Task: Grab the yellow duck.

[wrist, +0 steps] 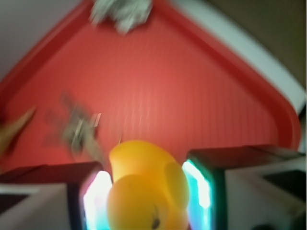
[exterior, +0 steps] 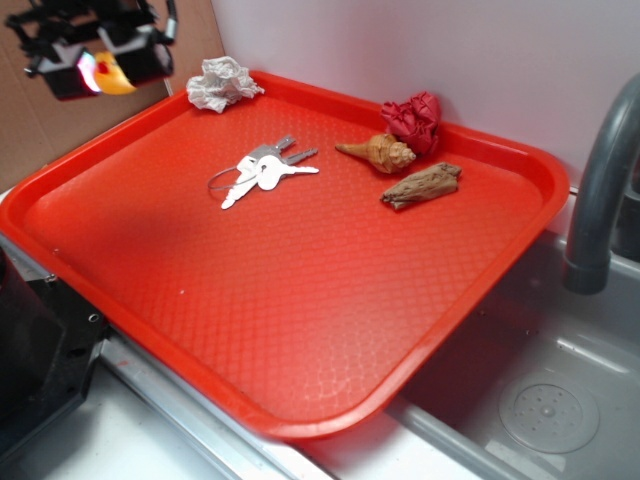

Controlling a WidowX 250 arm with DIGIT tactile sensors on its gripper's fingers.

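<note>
At the upper left, the yellow duck (exterior: 113, 74) is clamped between the fingers of the gripper (exterior: 100, 68), lifted above the red tray's (exterior: 300, 300) far-left edge. Its long axis and facing cannot be told. Keys (exterior: 262, 172) and a seashell (exterior: 380, 152) lie further right.

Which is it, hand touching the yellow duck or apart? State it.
Touching. The wrist view shows the yellow duck pinched between both fingers of the hand, no gap either side. The exterior view shows it raised above the red tray.
</note>
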